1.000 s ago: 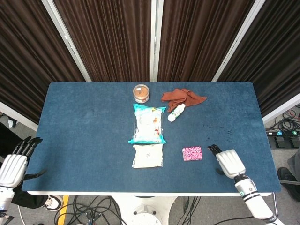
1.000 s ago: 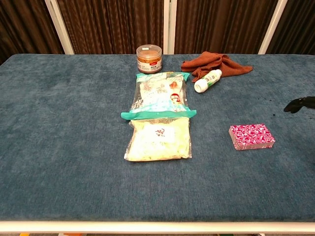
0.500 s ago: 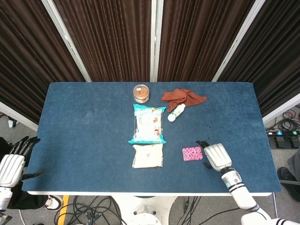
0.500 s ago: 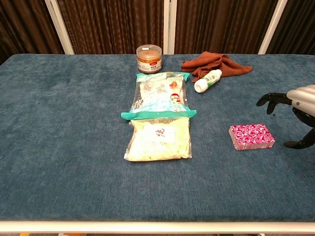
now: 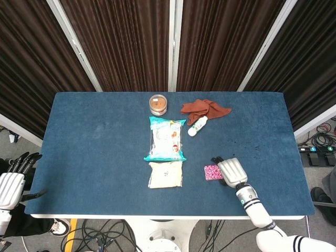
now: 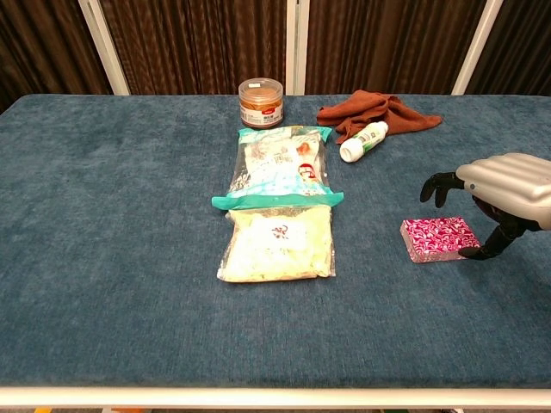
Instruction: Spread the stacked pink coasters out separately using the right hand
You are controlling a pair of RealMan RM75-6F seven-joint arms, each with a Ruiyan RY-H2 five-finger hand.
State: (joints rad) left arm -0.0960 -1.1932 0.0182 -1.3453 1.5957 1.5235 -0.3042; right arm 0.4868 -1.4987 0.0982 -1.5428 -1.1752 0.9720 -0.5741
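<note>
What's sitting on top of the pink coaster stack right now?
Nothing rests on the pink coaster stack; its patterned top shows bare. The right hand hovers over its right end, one dark fingertip at that edge. Coaster count underneath is hidden.

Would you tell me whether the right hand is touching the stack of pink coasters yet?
Cannot tell. In the chest view the right hand arches over the pink coasters, thumb tip at their edge; no view shows plain contact or gap.

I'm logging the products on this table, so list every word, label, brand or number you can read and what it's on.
No text can be read in either view.
Jar: red label, print too small.
Teal-edged packet: colourful print, blurred.
Clear bag: white label with a dark mark, unreadable.
White bottle: label print blurred.
Pink coasters: pattern only, no lettering.
</note>
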